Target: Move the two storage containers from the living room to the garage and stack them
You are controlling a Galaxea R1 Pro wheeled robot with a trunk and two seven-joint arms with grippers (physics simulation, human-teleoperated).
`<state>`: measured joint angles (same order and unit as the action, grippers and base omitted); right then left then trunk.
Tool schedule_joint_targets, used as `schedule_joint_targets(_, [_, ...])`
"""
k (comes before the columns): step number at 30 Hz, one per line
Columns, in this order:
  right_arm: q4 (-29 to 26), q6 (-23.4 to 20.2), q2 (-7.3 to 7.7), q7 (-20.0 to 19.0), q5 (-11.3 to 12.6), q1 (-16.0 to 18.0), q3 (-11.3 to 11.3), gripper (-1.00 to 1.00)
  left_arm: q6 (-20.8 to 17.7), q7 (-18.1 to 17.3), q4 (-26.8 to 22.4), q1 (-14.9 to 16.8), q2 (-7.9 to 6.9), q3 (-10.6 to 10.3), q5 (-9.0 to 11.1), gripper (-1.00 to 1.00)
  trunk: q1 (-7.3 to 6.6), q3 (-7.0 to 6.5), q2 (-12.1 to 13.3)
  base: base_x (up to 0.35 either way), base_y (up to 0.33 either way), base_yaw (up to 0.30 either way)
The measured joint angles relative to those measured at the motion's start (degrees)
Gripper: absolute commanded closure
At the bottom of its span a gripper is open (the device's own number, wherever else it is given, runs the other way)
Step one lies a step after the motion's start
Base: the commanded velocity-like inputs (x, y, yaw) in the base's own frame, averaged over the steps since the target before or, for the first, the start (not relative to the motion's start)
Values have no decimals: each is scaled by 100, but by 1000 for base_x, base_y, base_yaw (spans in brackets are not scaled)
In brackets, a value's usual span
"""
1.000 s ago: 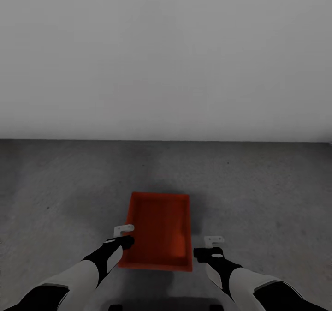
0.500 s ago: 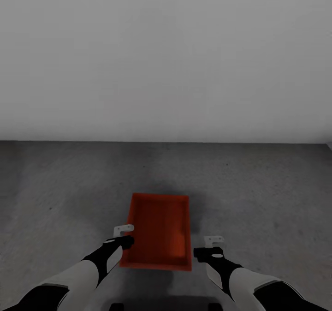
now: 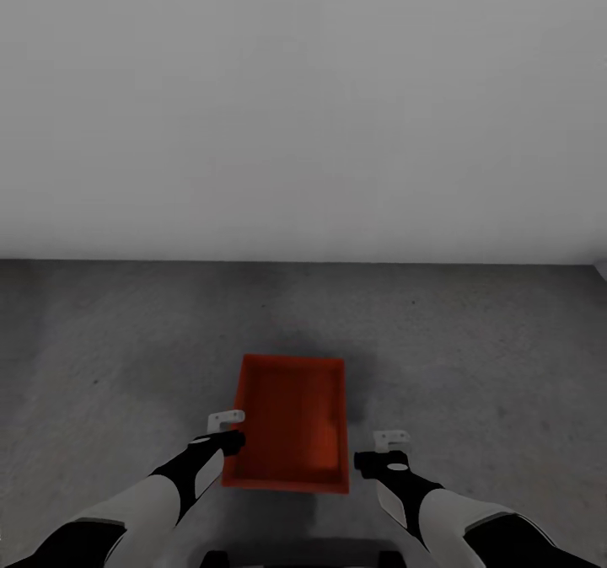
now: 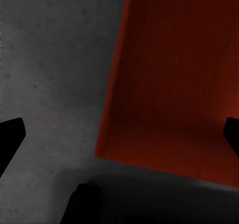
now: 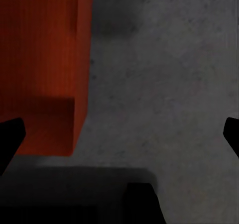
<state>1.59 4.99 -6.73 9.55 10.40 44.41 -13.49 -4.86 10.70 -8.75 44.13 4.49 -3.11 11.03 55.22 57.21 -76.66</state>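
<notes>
Between the spread, empty left hand (image 3: 226, 430) and right hand (image 3: 381, 450), a red bin (image 3: 291, 423) sits on the garage floor (image 3: 472, 366); backing straight out would avoid nudging it.

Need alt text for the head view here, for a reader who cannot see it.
A red-orange storage container sits open-top and empty on the dark grey concrete floor before a plain pale wall. The left gripper hangs by its near left edge, the right gripper off its right side; neither holds it.

1. The storage container (image 3: 291, 420) looks like smooth, matt red-orange plastic with thin walls.
2. The floor (image 3: 472, 349) is rough-looking, mottled, matt grey concrete.
3. The wall (image 3: 303, 104) is plain, smooth, matt grey-white.
</notes>
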Motion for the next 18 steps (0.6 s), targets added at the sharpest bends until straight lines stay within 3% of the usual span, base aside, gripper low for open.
schedule_joint_targets(18, [0, 4, 36, 19, 8, 0, 0, -100, 0, -7, 24, 0, 0, -5, 0, -100, -395, -323, 722, 0, 0, 0])
